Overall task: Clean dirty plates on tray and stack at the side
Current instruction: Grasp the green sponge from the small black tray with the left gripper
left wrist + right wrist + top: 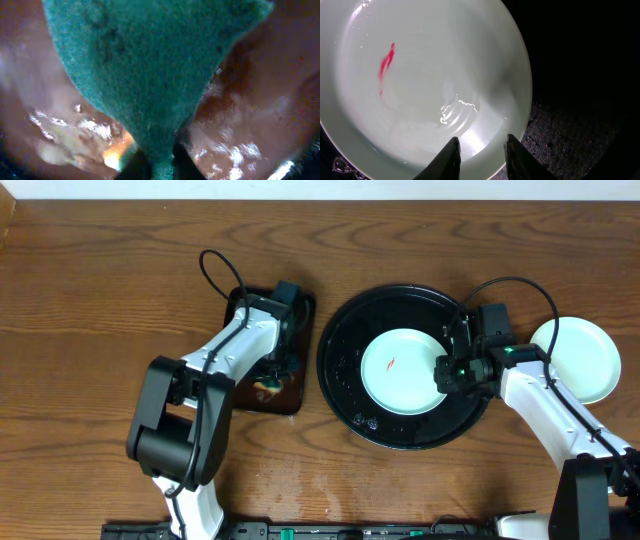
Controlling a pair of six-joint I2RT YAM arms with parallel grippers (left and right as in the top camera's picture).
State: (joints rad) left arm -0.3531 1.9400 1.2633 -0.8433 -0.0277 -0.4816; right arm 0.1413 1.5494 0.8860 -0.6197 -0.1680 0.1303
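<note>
glossy tray (338, 395), wood table (100, 280), rough sponge (150, 65)

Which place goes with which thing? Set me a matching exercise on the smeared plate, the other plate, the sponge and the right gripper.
Things:
1. smeared plate
2. other plate
3. sponge
4. right gripper

Places:
a. pinched in the left gripper
b. on the table, right of the tray
c. at the smeared plate's rim
d. on the tray

Pairs: 1-d, 2-b, 3-a, 4-c
</note>
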